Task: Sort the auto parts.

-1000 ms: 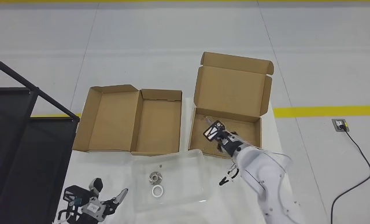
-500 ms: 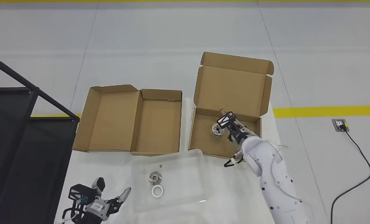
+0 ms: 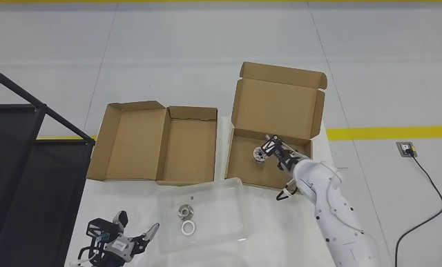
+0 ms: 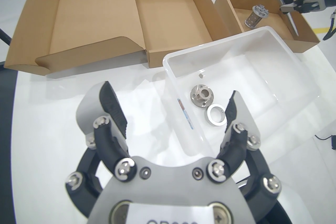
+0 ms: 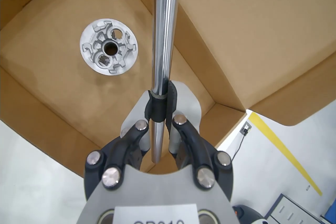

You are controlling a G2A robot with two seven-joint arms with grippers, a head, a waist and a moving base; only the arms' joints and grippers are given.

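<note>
Right wrist view is showing the right end effector point(image 5: 160, 104) clamping a steel rod point(image 5: 166, 25) over the cardboard box point(image 5: 39, 64). Pinched narrowly, the smooth rod is likely risking pivoting onto the flanged hub point(image 5: 109, 50). Left end effector point(image 4: 169, 92) is hovering open.

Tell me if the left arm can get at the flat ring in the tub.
Probably yes: the left end effector is open beside the open-topped tub, and nothing covers the flat ring. The near wall means coming in from above.
</note>
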